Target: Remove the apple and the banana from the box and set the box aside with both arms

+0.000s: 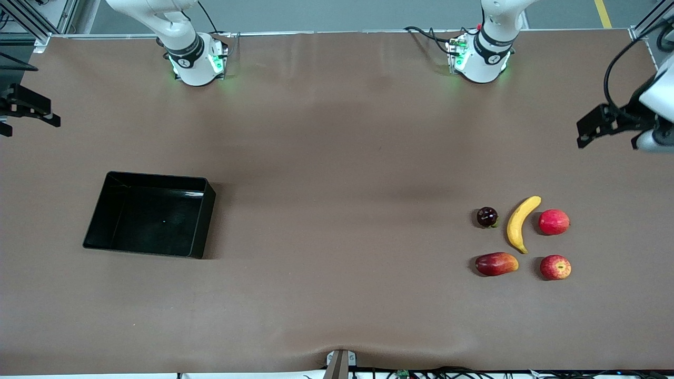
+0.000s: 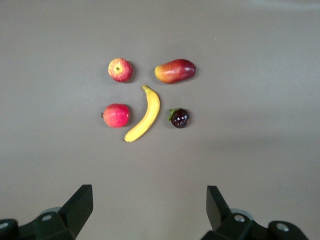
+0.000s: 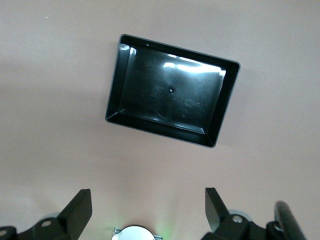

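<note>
Black pincers, left [image 2: 147,210] and right [image 3: 147,210], both gape wide (holding nothing) above the table [image 1: 337,158].

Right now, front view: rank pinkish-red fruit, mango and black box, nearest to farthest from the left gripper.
From the left gripper:
1. Pinkish-red fruit, beside the banana.
2. Mango, nearer the camera.
3. Black box, at the right arm's end.

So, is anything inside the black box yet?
No. The box holds nothing; its glossy floor shows bare in the right wrist view. All the fruits lie on the table. Nothing covers its inside.
</note>
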